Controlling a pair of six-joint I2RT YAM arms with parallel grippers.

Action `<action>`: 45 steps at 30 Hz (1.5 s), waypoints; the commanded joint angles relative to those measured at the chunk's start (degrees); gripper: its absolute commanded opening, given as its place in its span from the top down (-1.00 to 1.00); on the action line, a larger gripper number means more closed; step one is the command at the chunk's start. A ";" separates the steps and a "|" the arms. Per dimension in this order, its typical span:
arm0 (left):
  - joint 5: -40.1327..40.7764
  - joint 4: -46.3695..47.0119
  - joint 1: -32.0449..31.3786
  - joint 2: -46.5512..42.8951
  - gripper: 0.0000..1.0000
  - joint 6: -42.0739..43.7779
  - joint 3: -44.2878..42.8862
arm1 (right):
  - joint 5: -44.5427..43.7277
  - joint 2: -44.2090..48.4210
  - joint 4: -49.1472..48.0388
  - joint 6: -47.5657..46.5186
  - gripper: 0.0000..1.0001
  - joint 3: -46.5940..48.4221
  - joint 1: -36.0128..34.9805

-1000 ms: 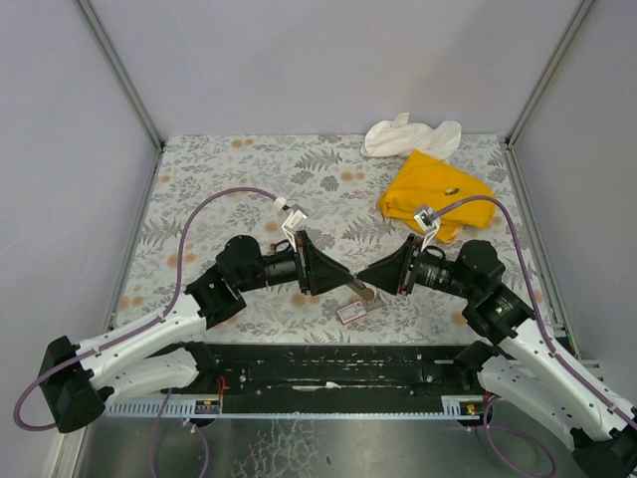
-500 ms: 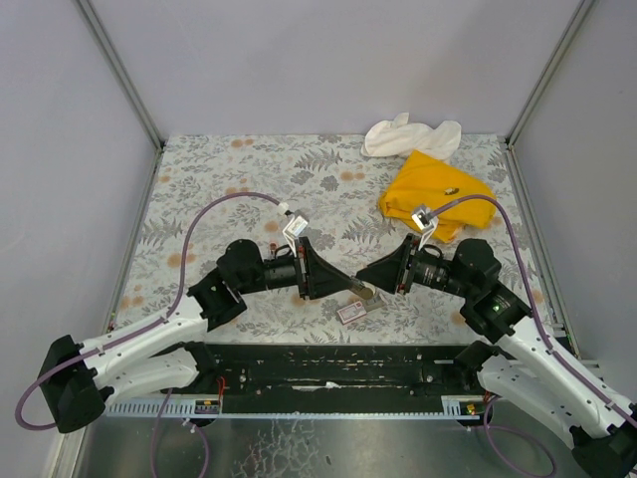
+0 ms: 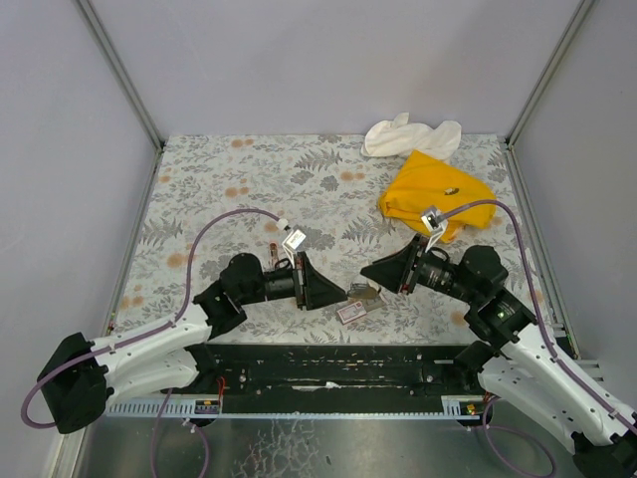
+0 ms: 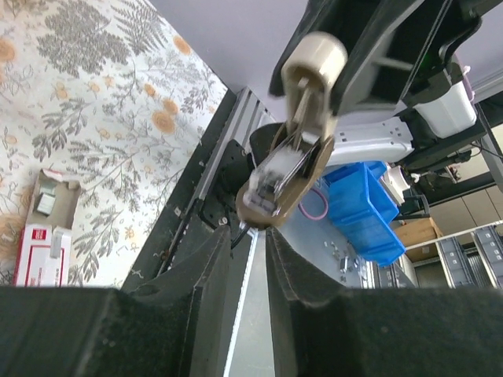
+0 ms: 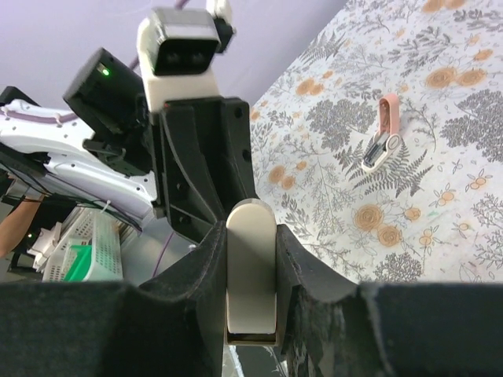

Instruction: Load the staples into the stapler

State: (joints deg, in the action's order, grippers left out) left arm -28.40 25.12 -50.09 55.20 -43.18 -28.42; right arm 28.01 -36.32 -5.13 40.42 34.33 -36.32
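Observation:
My right gripper (image 3: 372,283) is shut on the beige top of the stapler (image 5: 251,267), held above the table near its front edge. In the left wrist view the stapler (image 4: 302,118) hangs open, its metal magazine showing between the top and the brown base. My left gripper (image 3: 343,294) faces it from the left, and its nearly closed fingertips (image 4: 224,236) are just short of the base's lower end. The staples, a small pink box (image 3: 351,311) with a white label, lie on the table just below both grippers. They also show in the left wrist view (image 4: 43,236).
A yellow cloth (image 3: 428,189) and a white cloth (image 3: 408,134) lie at the back right. A small pink and white tool (image 5: 381,137) lies on the floral mat behind the left gripper. The black rail (image 3: 328,363) runs along the near edge.
My left gripper has moved down and slightly toward the near edge. The right gripper with the stapler has shifted slightly, and the stapler now shows between the two grippers.

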 commanded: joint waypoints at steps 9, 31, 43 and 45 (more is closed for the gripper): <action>-2.19 14.45 -1.66 0.06 0.57 -6.82 7.88 | -4.07 1.18 -12.94 2.66 0.94 -3.83 0.19; 1.51 -3.68 1.22 3.96 0.35 7.76 -13.54 | 2.13 -0.06 -10.26 2.23 0.93 -4.27 0.19; -3.06 0.18 1.20 3.37 0.37 4.31 -7.35 | -2.69 1.46 -9.22 2.23 0.94 -4.96 0.19; -4.04 1.30 1.17 3.63 0.38 3.33 -6.35 | -3.06 1.53 -9.74 2.36 0.94 -5.06 0.19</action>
State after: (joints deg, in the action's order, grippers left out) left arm -28.80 21.65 -49.30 59.07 -37.82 -36.93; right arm 27.44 -35.66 -11.79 42.54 29.02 -36.32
